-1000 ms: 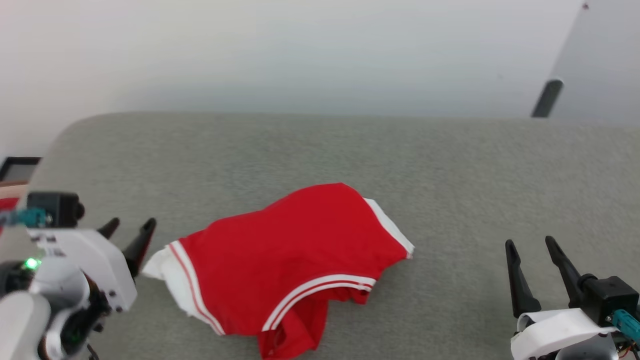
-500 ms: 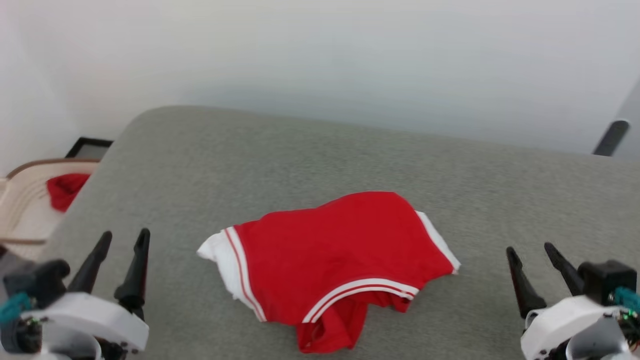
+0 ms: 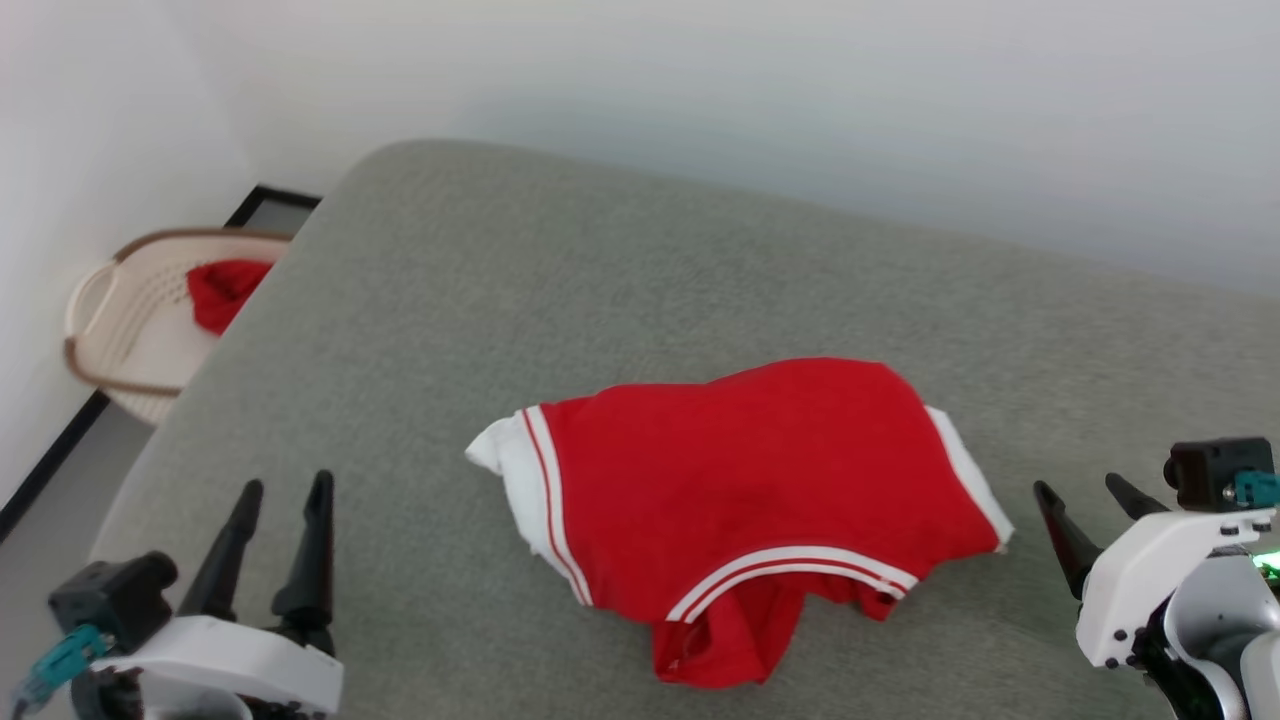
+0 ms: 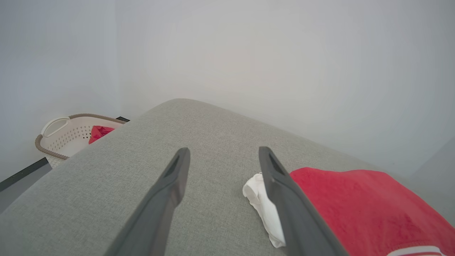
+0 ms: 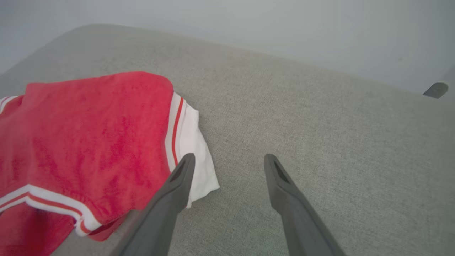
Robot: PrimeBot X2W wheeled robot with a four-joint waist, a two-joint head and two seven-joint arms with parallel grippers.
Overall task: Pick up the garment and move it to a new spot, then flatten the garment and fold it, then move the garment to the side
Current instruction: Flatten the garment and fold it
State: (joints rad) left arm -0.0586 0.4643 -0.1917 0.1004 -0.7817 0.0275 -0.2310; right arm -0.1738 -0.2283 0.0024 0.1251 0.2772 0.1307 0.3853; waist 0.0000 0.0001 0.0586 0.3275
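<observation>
Left gripper (image 3: pixel 286 480): jaws apart, nothing between them. It hangs low over the near left part of the worktop (image 3: pixel 500 280), tips pointing away from the robot. In the left wrist view (image 4: pixel 224 149) bare grey fabric shows in the gap, with a bit of the white sleeve beside the right-hand jaw.

Right gripper (image 3: pixel 1078 483): jaws apart too, nothing held. It sits at the near right, just beside the garment's right end. In the right wrist view (image 5: pixel 229 155) the left-hand jaw crosses in front of the white sleeve edge. Cannot tell from there whether it touches. The head view shows a narrow strip of grey between them.

Garment (image 3: pixel 760 470): a red T-shirt, lying bunched on the worktop between the two grippers, nearer the right one. It is humped, not flat. A white sleeve shows at each end, each with red-and-white striped trim where it meets the red. A striped band runs along the near edge, and a loose red fold sticks out below it toward the robot. Both wrist views show it ( (image 4: pixel 355 202), (image 5: pixel 89 124)).

Worktop: grey woven cover, rounded far-left corner, set against a pale wall.

Basket (image 3: pixel 130 340): cream, perforated sides, brown rim, on the floor (image 3: pixel 50 540) past the worktop's left edge, in the corner of the room. Inside it lies a red cloth (image 3: pixel 225 290), crumpled against the side nearest the worktop. The left wrist view also shows the basket (image 4: pixel 67 137) and the cloth (image 4: pixel 99 131).
</observation>
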